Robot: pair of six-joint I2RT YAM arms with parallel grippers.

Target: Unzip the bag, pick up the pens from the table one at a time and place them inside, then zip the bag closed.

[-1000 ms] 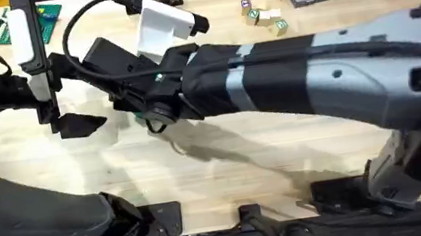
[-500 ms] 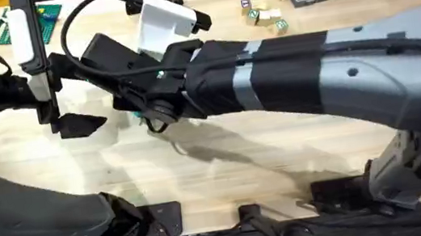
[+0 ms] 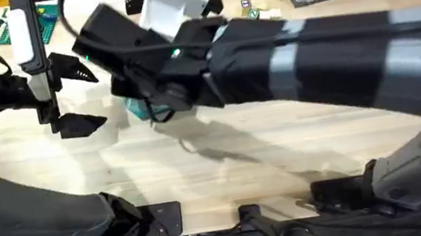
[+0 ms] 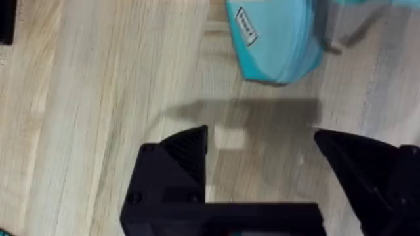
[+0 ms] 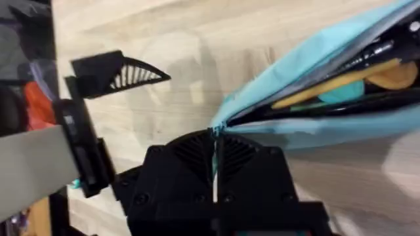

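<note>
Right gripper point(image 5: 215, 154) has its two black fingers pressed together on the end of the bag point(image 5: 315, 85), pinching the teal fabric at the point where the zip opening starts. In the right wrist view the bag gapes open beyond that pinch, with a yellow stick and other items lying inside. From overhead the right arm reaches across the middle of the table point(image 3: 280, 149), and only a small patch of teal bag point(image 3: 137, 107) shows beneath its wrist.

Left gripper point(image 4: 262, 154) hovers over the bare wood with its fingers spread wide and nothing between them. In the left wrist view the rounded teal end of the bag point(image 4: 275, 39), bearing a small label, lies on the table just beyond the fingertips, apart from them. Overhead, the left gripper point(image 3: 76, 91) sits just beside the right arm's wrist.
</note>
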